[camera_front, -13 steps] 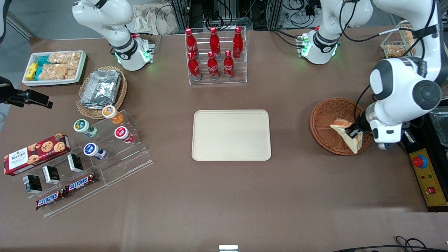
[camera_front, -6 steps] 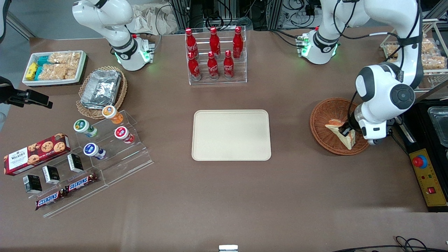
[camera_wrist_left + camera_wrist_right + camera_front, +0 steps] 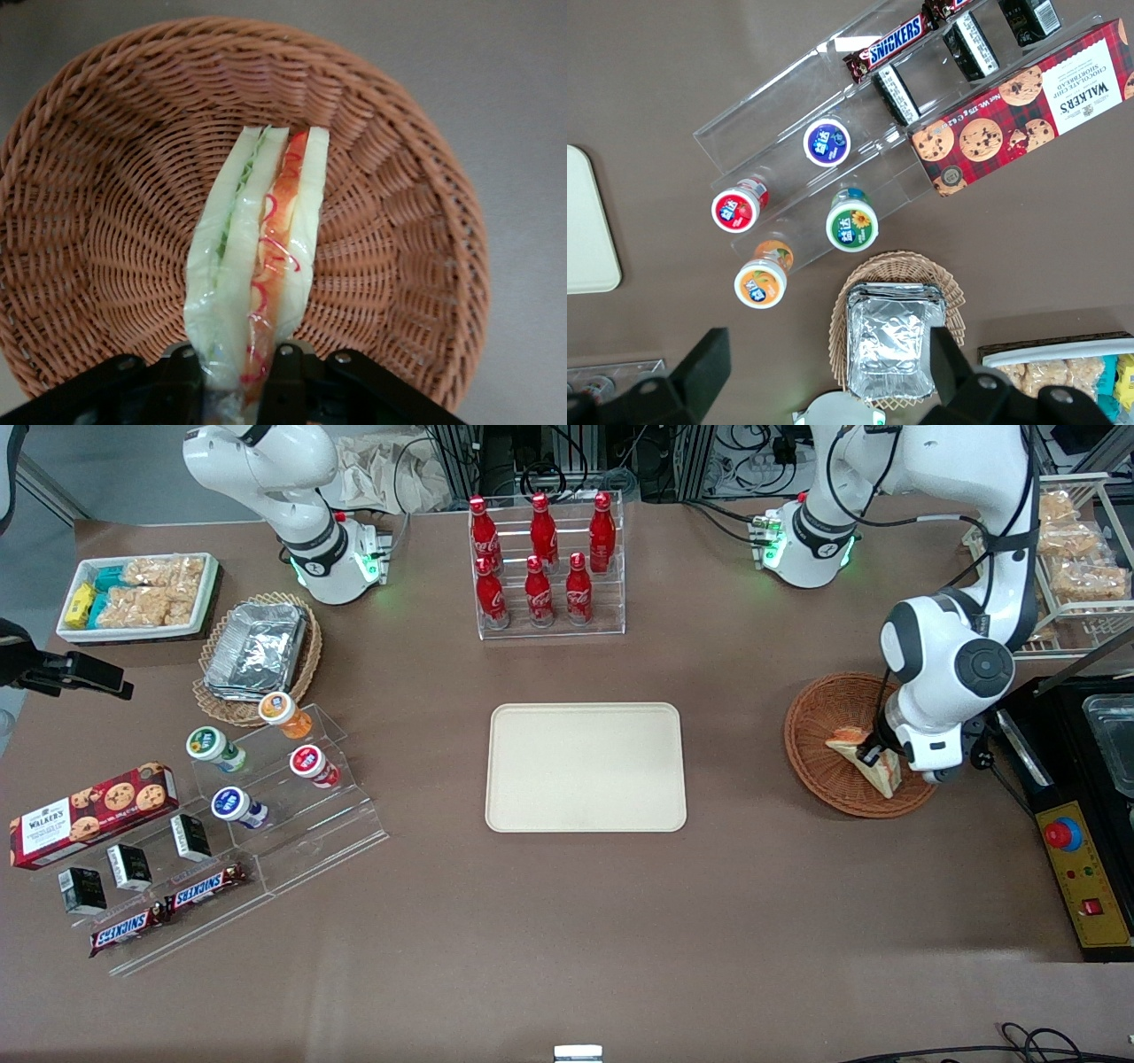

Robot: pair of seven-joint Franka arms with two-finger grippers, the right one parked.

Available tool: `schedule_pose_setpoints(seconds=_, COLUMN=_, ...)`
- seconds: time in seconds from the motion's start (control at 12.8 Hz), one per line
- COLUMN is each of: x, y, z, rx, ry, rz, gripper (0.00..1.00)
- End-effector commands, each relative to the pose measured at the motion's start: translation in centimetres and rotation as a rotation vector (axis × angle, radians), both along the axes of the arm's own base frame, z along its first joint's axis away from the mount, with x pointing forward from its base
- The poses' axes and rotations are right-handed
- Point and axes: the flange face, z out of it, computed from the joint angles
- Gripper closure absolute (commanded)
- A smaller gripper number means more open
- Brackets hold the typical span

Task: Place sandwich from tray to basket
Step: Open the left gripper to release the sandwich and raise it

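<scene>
Saw the pincer (image 3: 871, 756) over the round wicker basket (image 3: 819, 731), toward the working arm's end of the surface (image 3: 620, 930). Found it clenched on one end of the sandwich (image 3: 883, 774), clear wrap and all. Placed the sandwich within the basket's rim; couldn't tell if touching the wicker. Noted the cream tray (image 3: 585, 767) near mid-surface, apart from the basket. Spotted red bottles (image 3: 543, 538) near the surface's edge farthest from the front camera.
</scene>
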Motion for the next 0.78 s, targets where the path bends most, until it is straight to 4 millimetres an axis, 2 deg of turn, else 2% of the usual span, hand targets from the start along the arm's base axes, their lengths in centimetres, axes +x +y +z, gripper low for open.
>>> schedule_pose_setpoints(seconds=0.0, x=-0.8, y=-0.5, z=-1.1, rx=0.013, ry=-0.002, rz=0.004, gripper=0.93)
schedule_pose_setpoints(seconds=0.08, x=-0.8, y=-1.0, z=-1.8, rx=0.027, ry=0.010, rz=-0.009, gripper=0.72)
schedule_pose_setpoints(seconds=0.16, x=-0.9, y=-1.7, z=-2.7, rx=0.030, ry=0.010, rz=0.003, gripper=0.30)
schedule_pose_setpoints(seconds=0.23, x=-0.9, y=-2.6, z=-3.5, rx=0.021, ry=-0.010, rz=0.025, gripper=0.00)
schedule_pose_setpoints(seconds=0.31, x=-1.0, y=-3.9, z=-4.5, rx=0.008, ry=-0.012, rz=0.042, gripper=0.00)
schedule_pose_setpoints(seconds=0.39, x=-0.9, y=-4.4, z=-4.6, rx=0.000, ry=-0.015, rz=0.045, gripper=0.00)
schedule_pose_setpoints(seconds=0.7, x=-0.8, y=-5.3, z=-2.9, rx=-0.058, ry=-0.020, rz=-0.013, gripper=0.00)
